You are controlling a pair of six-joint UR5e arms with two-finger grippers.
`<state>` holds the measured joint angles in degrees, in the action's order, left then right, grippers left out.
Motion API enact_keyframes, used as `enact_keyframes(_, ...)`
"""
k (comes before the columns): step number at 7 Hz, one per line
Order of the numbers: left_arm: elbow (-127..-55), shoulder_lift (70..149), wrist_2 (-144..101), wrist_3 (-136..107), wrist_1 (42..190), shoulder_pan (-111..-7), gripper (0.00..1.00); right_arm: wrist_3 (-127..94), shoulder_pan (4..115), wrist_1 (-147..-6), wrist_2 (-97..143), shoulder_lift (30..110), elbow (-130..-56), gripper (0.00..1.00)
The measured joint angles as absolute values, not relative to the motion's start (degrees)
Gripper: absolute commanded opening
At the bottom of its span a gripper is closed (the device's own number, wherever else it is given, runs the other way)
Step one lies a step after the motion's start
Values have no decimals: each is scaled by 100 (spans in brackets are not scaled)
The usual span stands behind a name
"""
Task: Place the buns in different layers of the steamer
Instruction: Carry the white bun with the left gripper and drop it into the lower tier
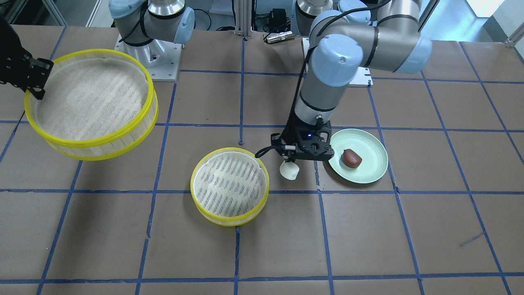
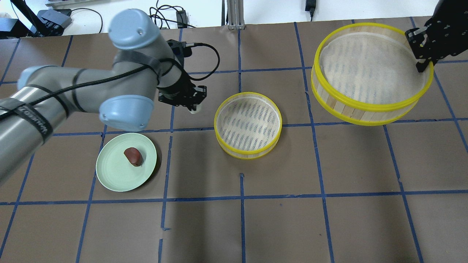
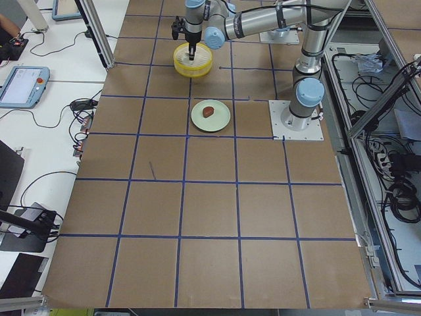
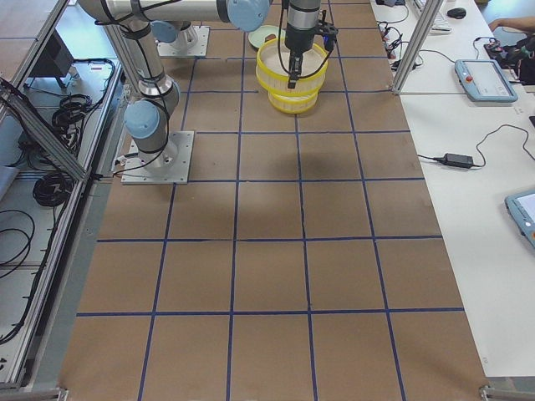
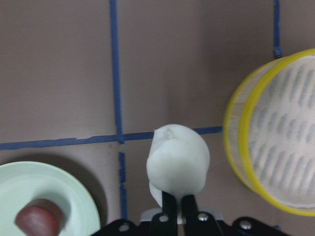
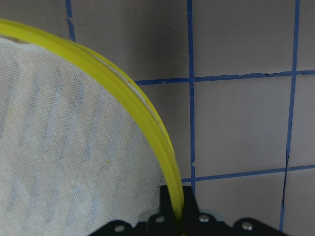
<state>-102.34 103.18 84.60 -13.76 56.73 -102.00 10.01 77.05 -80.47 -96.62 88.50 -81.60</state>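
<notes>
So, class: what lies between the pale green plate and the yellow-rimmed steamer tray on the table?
In the front-facing view, the left gripper, holding the stubby white bun.

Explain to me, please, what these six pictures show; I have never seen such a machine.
This is a robot with two arms at a table. Two pictures look down on it, from behind and from the front; two look from the table's ends; two come from cameras on the wrists. The left gripper holds a white bun above the table. The right gripper pinches the rim of one steamer tray, raised and tilted. A second tray stands on the table. A brown bun lies on a green plate.
</notes>
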Motion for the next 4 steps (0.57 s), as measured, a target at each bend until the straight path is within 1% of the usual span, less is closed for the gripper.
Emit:
enact_keyframes(1,-10221,10691,8441,-1975,5145,-10539,65,1002,7702,-8044,-9672,8861,-8180,8)
enact_keyframes(2,-10206,10979,8421,-2500,4756,-10777,89,1002,7700,-8042,-9674,8864,-8198,8)
enact_keyframes(3,-10193,11116,8407,-2847,4594,-10910,92,1002,7700,-8040,-9667,8868,-8208,8)
enact_keyframes(4,-10179,11157,8407,-2973,4526,-10961,91,1002,7707,-8038,-9660,8874,-8220,8)
